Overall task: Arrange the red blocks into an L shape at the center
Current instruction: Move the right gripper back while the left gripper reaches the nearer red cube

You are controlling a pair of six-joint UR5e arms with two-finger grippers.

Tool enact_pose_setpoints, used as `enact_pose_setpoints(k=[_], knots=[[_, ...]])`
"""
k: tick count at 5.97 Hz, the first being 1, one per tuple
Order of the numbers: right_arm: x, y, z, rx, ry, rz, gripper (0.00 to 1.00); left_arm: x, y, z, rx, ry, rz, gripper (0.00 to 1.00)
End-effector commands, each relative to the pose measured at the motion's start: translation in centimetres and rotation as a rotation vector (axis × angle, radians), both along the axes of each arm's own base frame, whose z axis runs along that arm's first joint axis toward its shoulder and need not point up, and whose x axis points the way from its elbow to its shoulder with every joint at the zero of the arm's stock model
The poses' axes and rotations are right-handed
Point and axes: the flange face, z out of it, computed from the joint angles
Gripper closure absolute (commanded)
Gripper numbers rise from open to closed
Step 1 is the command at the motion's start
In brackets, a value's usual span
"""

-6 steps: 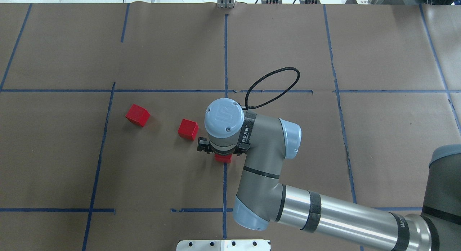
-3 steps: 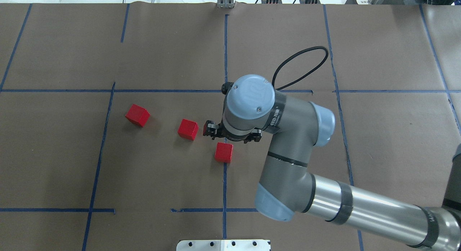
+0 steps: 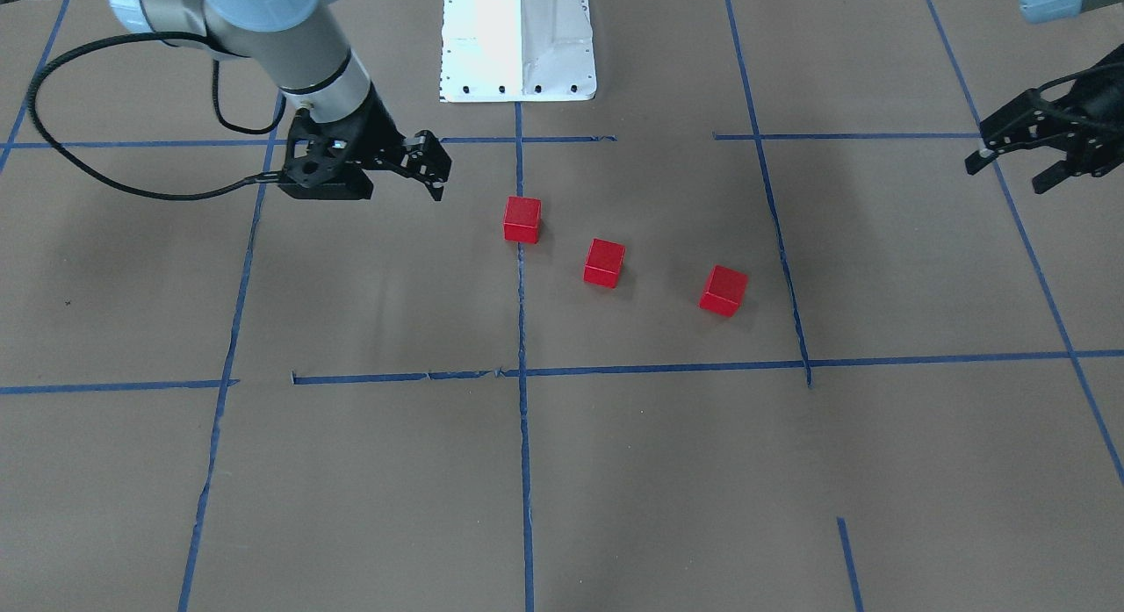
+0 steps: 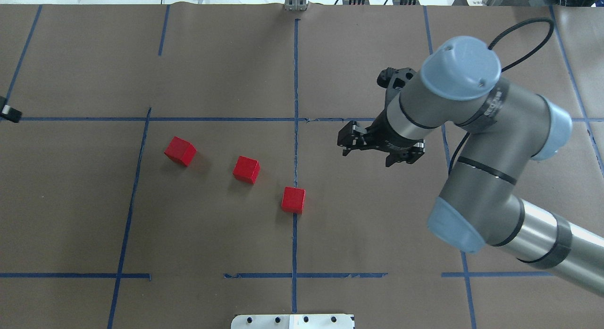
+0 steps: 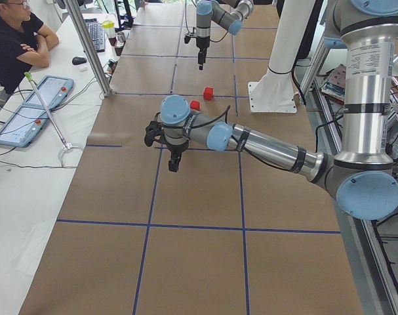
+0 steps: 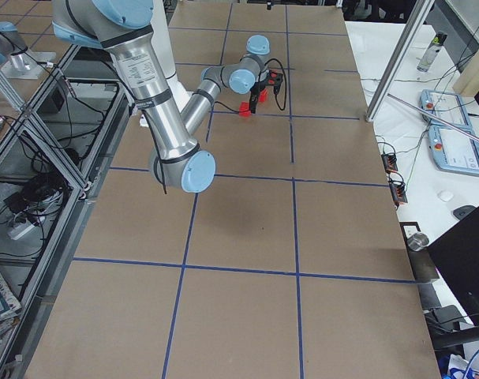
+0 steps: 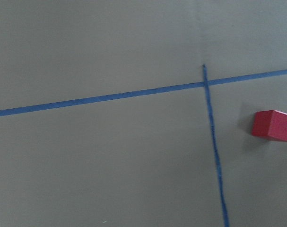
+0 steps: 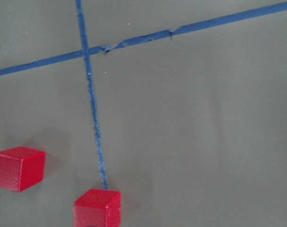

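3 red blocks lay apart in a diagonal row at mid-frame, 1 on the blue tape line, while the right gripper and the left gripper, 2 in all, hung spread and empty.

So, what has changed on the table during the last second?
The right gripper, which was down over the block on the blue line, has left it there and pulled away to the right, open and empty. The other two blocks have not moved.
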Motion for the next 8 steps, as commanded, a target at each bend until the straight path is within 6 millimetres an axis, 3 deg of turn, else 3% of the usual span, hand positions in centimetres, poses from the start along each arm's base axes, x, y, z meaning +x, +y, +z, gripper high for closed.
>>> enact_pose_setpoints(k=[1, 2, 3, 4, 6, 8], knots=[[6.7, 0.4, 4.8, 0.016, 0.017, -0.016, 0.0, 14.3, 0.7, -10.4, 0.036, 0.015, 0.072, 0.0], [7.7, 1.2, 5.3, 0.016, 0.02, -0.016, 0.0, 24.3, 3.6, -13.9, 0.119, -0.041, 0.11, 0.0], [7.9, 1.5, 5.4, 0.014, 0.02, -0.016, 0.0, 29.6, 2.9, -15.6, 0.163, -0.083, 0.093, 0.0], [8.1, 1.6, 5.3, 0.017, 0.018, -0.014, 0.0, 33.2, 2.5, -15.1, 0.136, -0.106, 0.114, 0.0], [8.1, 1.7, 5.4, 0.016, 0.019, -0.015, 0.0, 38.0, 1.8, -14.2, 0.166, -0.168, 0.089, 0.0], [8.5, 2.3, 5.9, 0.013, 0.022, -0.017, 0.0, 40.7, 2.2, -13.1, 0.151, -0.14, 0.085, 0.0]])
